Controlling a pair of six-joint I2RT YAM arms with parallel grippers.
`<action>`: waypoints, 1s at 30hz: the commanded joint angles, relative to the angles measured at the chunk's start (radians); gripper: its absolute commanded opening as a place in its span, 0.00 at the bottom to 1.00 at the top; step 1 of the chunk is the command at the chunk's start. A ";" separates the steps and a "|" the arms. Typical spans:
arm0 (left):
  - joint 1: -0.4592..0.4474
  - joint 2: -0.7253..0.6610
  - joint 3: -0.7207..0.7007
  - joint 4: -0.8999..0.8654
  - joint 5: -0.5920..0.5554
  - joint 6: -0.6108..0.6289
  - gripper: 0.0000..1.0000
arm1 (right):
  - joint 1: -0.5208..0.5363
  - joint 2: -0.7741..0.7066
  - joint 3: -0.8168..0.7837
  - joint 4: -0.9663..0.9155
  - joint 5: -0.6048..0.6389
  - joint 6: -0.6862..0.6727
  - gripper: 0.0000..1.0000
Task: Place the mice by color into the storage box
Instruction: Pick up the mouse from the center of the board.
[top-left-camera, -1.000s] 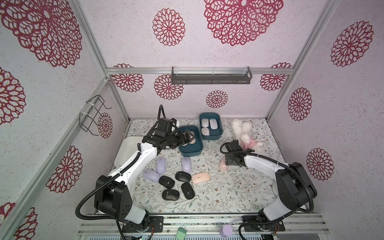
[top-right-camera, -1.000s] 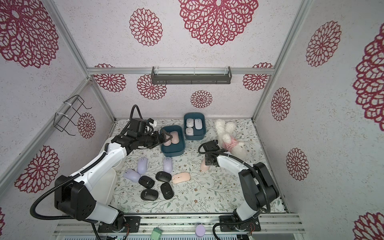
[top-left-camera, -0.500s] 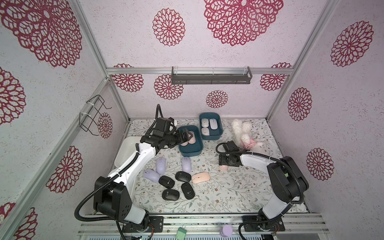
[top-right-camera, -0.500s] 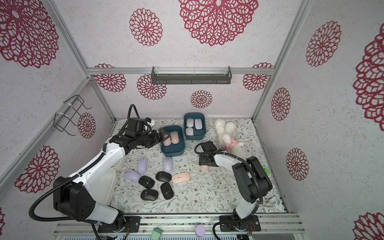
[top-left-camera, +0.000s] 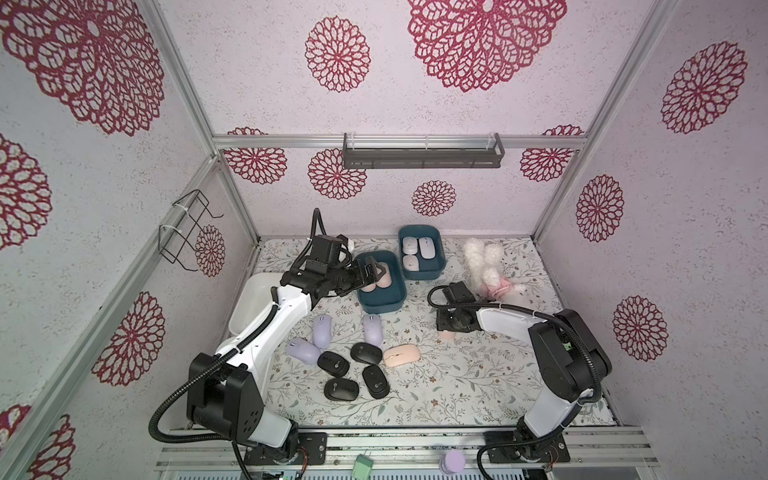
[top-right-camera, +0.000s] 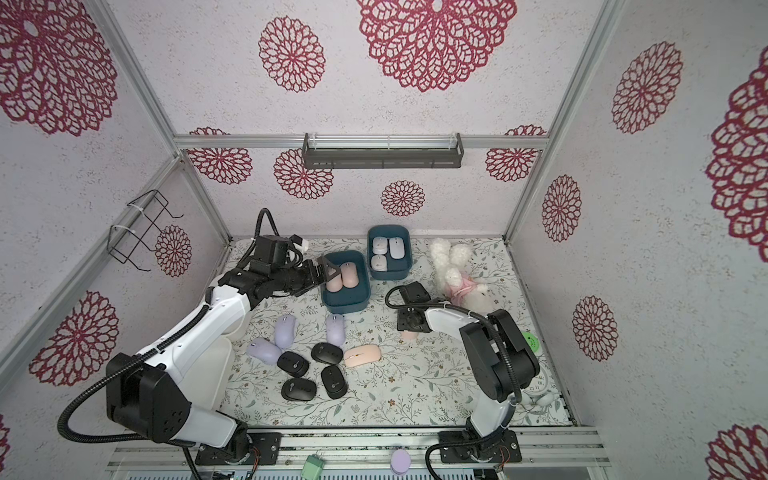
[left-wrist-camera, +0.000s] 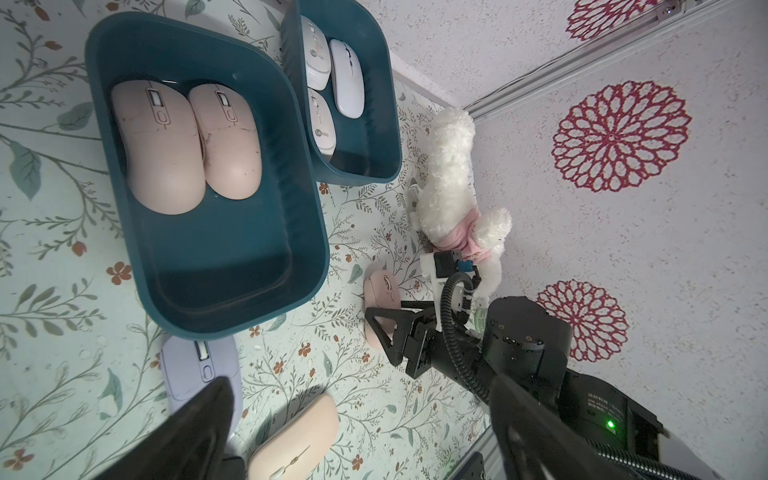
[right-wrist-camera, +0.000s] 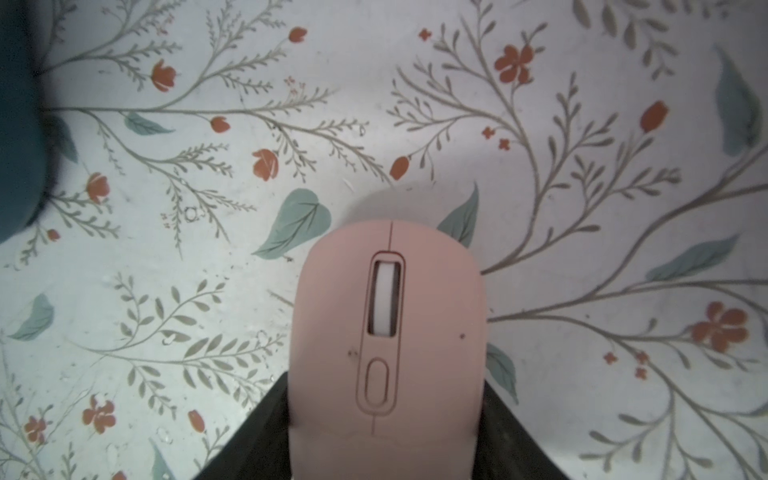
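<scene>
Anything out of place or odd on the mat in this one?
Yes. A fluffy white plush toy in a pink garment lies on the mat beside the bin holding white mice; it is no mouse and fits no colour group. A lilac round thing and a green block sit on the front rail, off the mat.

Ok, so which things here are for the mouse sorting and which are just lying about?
For the job: black mice, lilac mice, pink mice, white mice, front box, back box.

Just lying about: plush toy, white tray, wire rack, shelf.
</scene>
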 joint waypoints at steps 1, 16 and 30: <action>0.012 -0.028 0.007 0.008 -0.017 0.006 0.98 | 0.011 -0.048 0.022 -0.009 0.025 -0.033 0.57; 0.146 -0.043 -0.010 0.004 -0.086 0.000 0.98 | 0.188 0.041 0.405 -0.081 0.041 -0.024 0.54; 0.201 -0.013 -0.009 -0.009 -0.126 0.014 0.98 | 0.246 0.435 0.820 -0.045 -0.043 0.081 0.54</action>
